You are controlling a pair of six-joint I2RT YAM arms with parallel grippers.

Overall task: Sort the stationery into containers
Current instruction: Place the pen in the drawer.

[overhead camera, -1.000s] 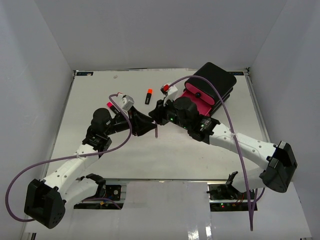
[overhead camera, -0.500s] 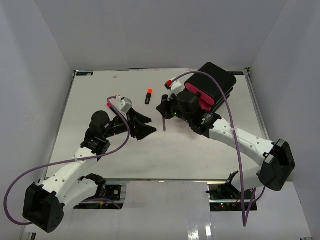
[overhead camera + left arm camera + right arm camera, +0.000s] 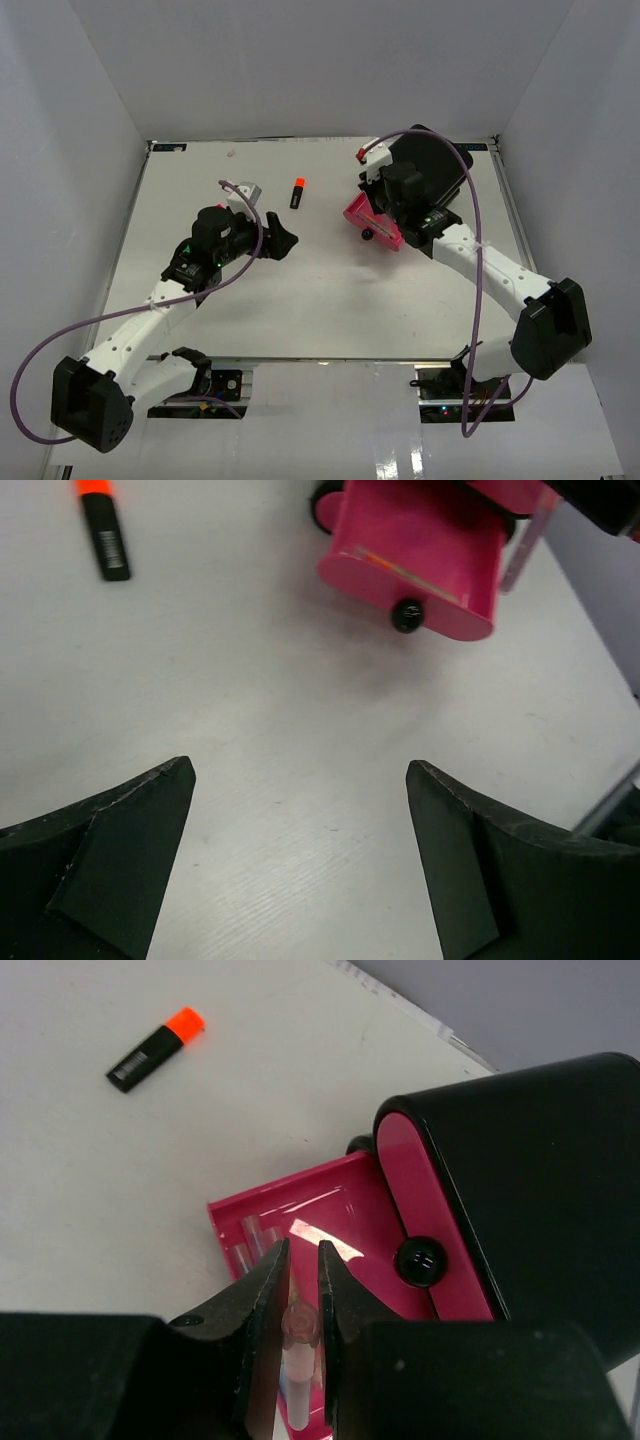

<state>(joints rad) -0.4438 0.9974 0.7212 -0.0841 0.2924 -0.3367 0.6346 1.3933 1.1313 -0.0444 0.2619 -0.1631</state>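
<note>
My right gripper [image 3: 300, 1252] is shut on a thin pale pen [image 3: 297, 1365] that hangs down over an open pink drawer [image 3: 340, 1205]. The drawer [image 3: 372, 222] is pulled out of the black box [image 3: 432, 165] toward the table's middle, and a few pens [image 3: 245, 1240] lie inside it. In the top view the right gripper [image 3: 383, 208] sits right above the drawer. My left gripper [image 3: 284, 243] stands open and empty over bare table, left of the drawer [image 3: 420, 560]. An orange-capped black highlighter [image 3: 298, 192] lies on the table behind it, also seen as the highlighter [image 3: 105, 535] and highlighter [image 3: 155, 1050].
A closed pink drawer front with a black knob [image 3: 420, 1260] shows on the box [image 3: 540, 1160] above the open one. The open drawer's own knob [image 3: 407, 614] faces the left gripper. White walls enclose the table on three sides.
The left gripper opened wide and drew back to the left. The right gripper carried the pen back and right, to above the open drawer.
</note>
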